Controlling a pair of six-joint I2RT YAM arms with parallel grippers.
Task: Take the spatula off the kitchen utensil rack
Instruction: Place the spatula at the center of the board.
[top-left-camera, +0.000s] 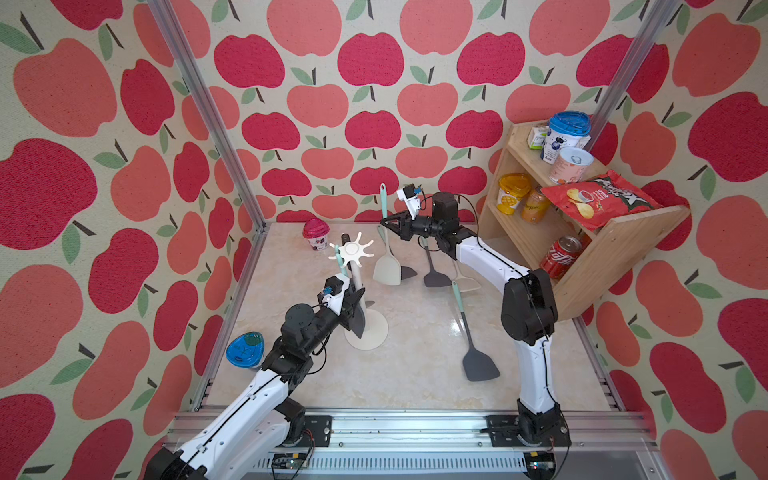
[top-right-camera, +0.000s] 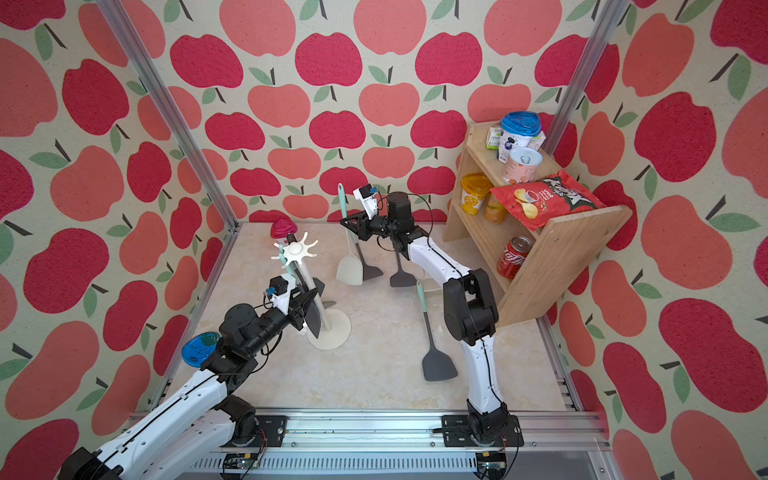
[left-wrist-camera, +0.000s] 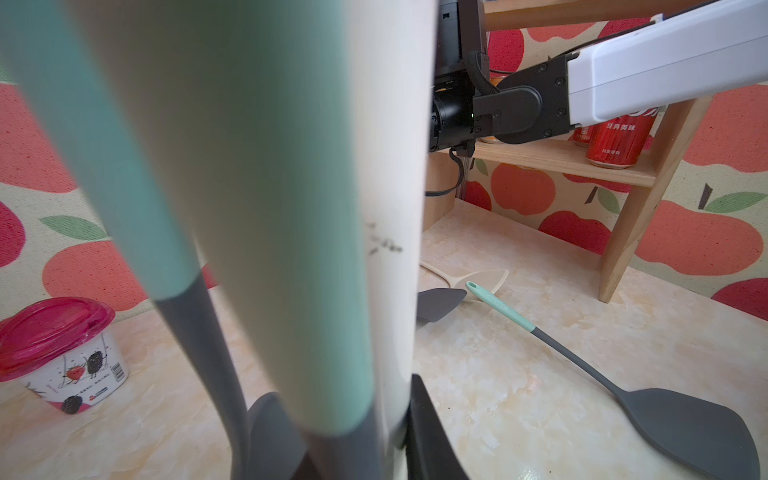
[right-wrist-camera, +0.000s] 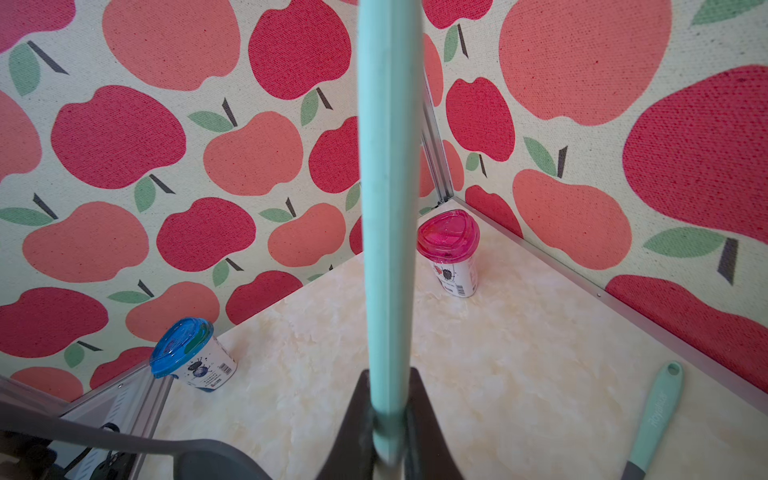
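In both top views my right pincer (top-left-camera: 384, 223) is shut on a spatula (top-left-camera: 387, 270). It grips the mint handle, and the cream blade hangs down toward the table (top-left-camera: 415, 386). The spatula is off the rack (top-left-camera: 351, 249), just beside it and clear of the hook arms. My left pincer (top-left-camera: 353, 305) is at the rack's pole, well up it, not far below the hooks. Other spatulas lie flat on the table, and the nearest is a dark spatula (top-left-camera: 480, 365).

From my left wrist, the pole (left-wrist-camera: 395, 166) stands close in front, with my dark fingers (left-wrist-camera: 419, 415) either side of it at the bottom. They look closed on the pole, which I take as steadying the rack. A blurred hanging handle (left-wrist-camera: 332, 332) sits right against the lens and may be caught between the fingers too, but I cannot tell. A second handle (left-wrist-camera: 104, 166) hangs beside it, so two spatulas are on the rack.

From my right wrist, the held handle (right-wrist-camera: 388, 208) runs straight up from between my fingers (right-wrist-camera: 424, 419), pinched with no gap showing.

As I judge it, the lift-off itself is done for this spatula. What is left is to lower it to a bare patch of table and let go. If the rack is meant to be emptied, two more spatulas wait on the hooks.
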